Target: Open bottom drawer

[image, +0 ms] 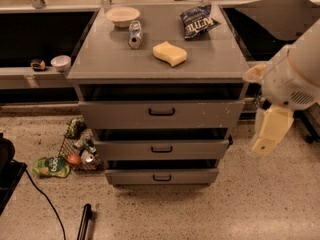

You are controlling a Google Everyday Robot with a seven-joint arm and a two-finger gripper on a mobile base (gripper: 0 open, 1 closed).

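Note:
The grey cabinet (pixel 157 59) stands in the middle of the camera view with three drawers. The bottom drawer (pixel 135 176) is the shortest front, near the floor, with a small black loop handle (pixel 161 177) at its centre. A dark gap shows above its front. My gripper (pixel 269 131) hangs at the right of the view, beside the cabinet's right side. It is level with the top drawer, apart from the cabinet and well above and right of the bottom handle. It holds nothing that I can see.
On the cabinet top lie a bowl (pixel 122 15), a can (pixel 134 34), a yellow sponge (pixel 170 53) and a chip bag (pixel 197 21). A wire basket of litter (pixel 80 146) and a green pouch (pixel 51 167) sit on the floor at left. A black cable (pixel 45 199) and a black rod (pixel 84 221) lie in front.

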